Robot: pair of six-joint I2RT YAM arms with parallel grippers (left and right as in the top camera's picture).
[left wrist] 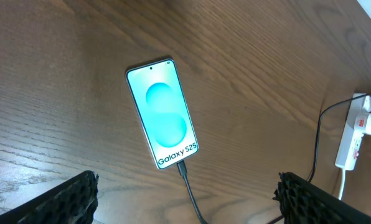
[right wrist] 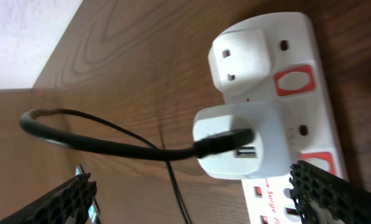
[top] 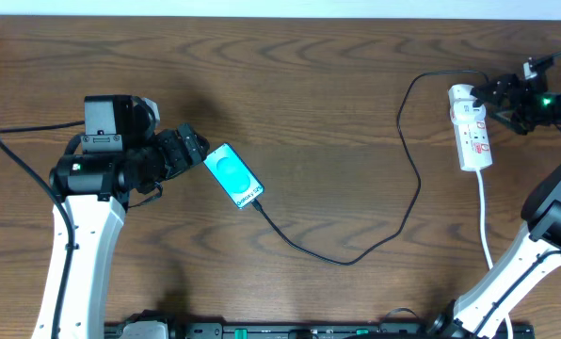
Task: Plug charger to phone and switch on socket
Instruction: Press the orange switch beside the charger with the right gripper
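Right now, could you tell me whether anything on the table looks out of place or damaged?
Nothing stands out. The phone lies flat, screen up, with the black cable in its end; the cable loops across to a white adapter seated in the power strip.

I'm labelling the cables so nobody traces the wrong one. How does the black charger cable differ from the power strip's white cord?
The charger cable is black and thin; the white cord is thicker. The charger cable loops widely from the power strip to the phone; the white cord runs almost straight toward the table's near edge. Both start at the power strip and lie on the table.
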